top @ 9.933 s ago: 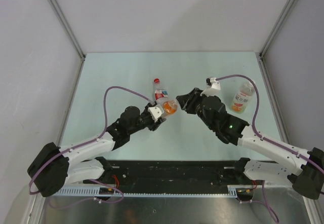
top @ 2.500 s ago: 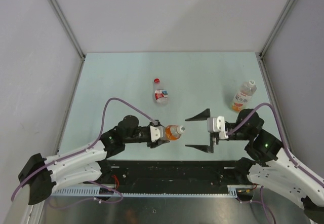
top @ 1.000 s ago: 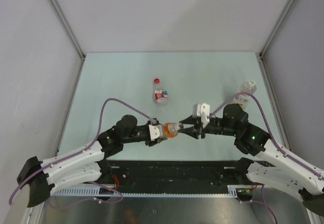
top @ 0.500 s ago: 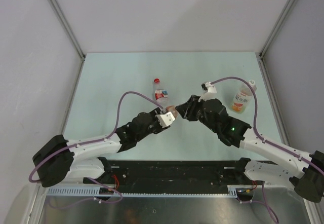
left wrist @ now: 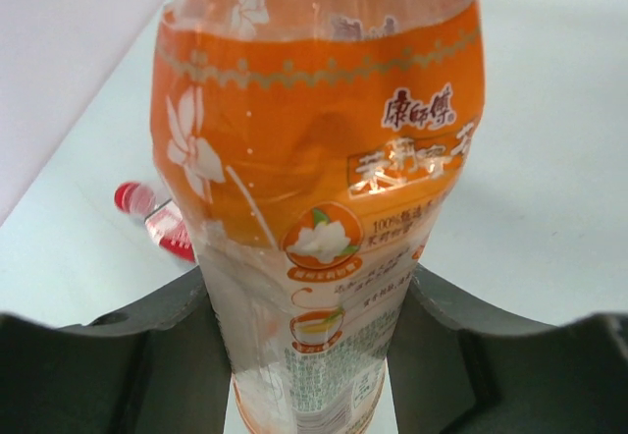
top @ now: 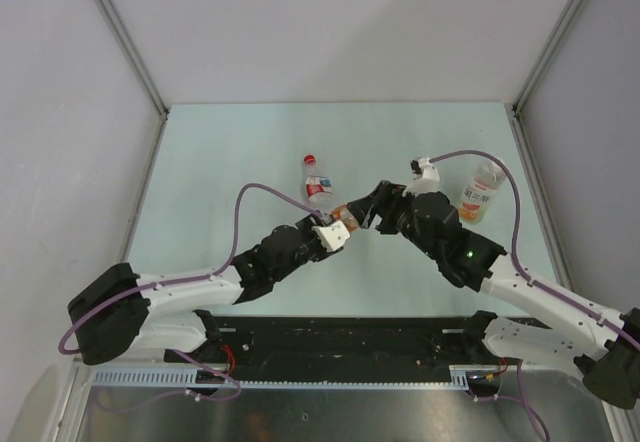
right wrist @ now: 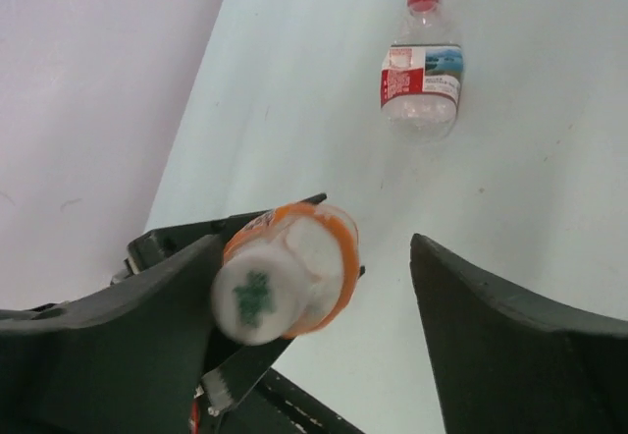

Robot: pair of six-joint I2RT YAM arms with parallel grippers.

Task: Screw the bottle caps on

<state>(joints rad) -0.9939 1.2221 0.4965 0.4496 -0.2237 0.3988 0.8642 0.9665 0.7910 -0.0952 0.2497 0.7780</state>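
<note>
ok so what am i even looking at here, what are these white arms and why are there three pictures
These are two robot arms bolted at the near edge of a pale green table. One picture looks down from above. The other two come from small cameras on each wrist, so you see the dark fingers up close.

The left end effector is clamped on an orange-labelled bottle, held off the table. The right end effector stands open around that bottle's white cap.

Resting on the table are a bottle with a red cap and, further right, another orange-labelled bottle.
</note>
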